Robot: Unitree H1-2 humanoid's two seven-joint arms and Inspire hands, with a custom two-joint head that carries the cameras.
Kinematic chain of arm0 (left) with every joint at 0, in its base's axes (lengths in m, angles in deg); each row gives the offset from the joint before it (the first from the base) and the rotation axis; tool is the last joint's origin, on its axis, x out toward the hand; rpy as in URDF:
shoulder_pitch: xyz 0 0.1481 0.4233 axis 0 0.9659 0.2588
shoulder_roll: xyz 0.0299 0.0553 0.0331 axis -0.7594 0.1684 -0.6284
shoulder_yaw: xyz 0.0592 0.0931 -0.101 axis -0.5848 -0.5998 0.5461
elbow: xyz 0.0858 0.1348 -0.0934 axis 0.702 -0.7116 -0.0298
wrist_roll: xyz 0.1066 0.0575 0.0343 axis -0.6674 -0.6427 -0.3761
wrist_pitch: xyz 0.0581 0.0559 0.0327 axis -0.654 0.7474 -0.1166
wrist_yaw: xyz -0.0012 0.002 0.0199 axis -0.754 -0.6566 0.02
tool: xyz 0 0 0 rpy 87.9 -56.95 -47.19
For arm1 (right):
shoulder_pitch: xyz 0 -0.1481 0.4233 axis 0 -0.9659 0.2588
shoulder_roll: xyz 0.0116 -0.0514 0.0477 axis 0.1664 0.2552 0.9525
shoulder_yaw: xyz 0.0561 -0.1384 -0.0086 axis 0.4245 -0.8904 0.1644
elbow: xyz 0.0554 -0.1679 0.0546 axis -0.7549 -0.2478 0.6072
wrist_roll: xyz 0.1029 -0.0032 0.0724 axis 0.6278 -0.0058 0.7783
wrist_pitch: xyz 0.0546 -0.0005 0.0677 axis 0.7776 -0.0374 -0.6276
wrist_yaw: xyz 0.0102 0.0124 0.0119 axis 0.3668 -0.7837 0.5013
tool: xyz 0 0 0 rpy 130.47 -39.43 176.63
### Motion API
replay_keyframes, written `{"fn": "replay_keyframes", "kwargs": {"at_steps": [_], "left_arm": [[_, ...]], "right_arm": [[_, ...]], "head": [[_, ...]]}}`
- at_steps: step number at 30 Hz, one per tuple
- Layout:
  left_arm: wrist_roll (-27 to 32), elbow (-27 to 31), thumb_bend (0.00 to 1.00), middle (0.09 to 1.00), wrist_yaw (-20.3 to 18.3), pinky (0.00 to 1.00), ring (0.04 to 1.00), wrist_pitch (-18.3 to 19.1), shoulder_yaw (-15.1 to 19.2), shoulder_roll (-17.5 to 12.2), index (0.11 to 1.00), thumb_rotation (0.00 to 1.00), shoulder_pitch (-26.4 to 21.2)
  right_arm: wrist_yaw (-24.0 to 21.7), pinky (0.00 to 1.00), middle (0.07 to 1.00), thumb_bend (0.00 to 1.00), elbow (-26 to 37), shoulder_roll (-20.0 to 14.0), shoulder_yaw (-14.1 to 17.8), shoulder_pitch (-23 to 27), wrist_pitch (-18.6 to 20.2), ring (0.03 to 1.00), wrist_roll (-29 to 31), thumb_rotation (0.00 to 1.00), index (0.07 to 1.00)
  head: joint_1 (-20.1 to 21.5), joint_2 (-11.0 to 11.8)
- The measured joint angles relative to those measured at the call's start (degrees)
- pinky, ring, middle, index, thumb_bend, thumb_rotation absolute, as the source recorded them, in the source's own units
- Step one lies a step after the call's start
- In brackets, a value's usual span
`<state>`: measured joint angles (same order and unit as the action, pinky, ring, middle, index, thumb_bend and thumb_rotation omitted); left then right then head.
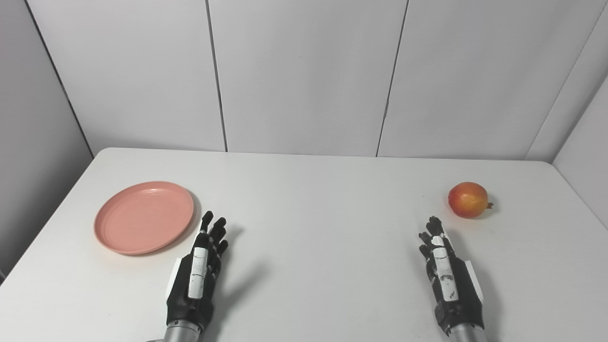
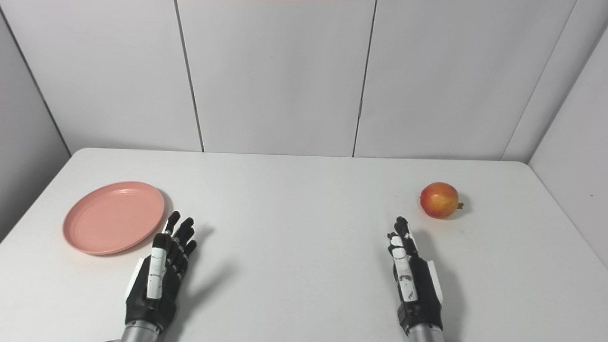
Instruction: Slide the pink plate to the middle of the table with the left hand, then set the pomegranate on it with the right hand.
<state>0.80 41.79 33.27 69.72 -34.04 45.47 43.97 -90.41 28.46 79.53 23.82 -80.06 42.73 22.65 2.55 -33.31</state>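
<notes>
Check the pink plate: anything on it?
Nothing lies on the pink plate; its whole inner surface shows bare. The pomegranate sits apart on the table's right side. What is under the plate is covered.

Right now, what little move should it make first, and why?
Probably ease the left hand leftward to the plate's near rim. The plate lies empty at the table's left side, untouched, and both hands are open. The pomegranate waits far right, beyond the right hand.
</notes>
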Motion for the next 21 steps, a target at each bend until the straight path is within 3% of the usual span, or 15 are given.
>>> {"fn": "replay_keyframes", "kwargs": {"at_steps": [10,17,21], "left_arm": [[-0.4,0.0,0.86,0.983,0.2,1.0,1.0,-0.1,0.0,0.0,1.0,0.9,0.0],[-8.2,-0.4,0.88,1.0,1.6,1.0,1.0,-2.8,-1.6,-0.1,1.0,0.91,0.2],[-14.0,-0.9,0.89,1.0,2.4,1.0,1.0,-7.0,-2.7,-0.2,1.0,0.91,0.3]], "right_arm": [[-0.2,1.0,0.983,0.79,0.0,-0.2,-0.1,0.0,-0.1,0.968,0.0,0.88,0.964],[-1.7,1.0,0.976,0.8,-1.1,-1.1,-0.2,0.3,-1.1,0.97,1.0,0.87,0.955],[-2.5,1.0,0.976,0.81,-2.2,-1.5,-0.2,1.0,-1.8,0.972,1.3,0.87,0.952]], "head": [[0.0,-0.1],[0.0,-0.1],[0.0,-0.1]]}}
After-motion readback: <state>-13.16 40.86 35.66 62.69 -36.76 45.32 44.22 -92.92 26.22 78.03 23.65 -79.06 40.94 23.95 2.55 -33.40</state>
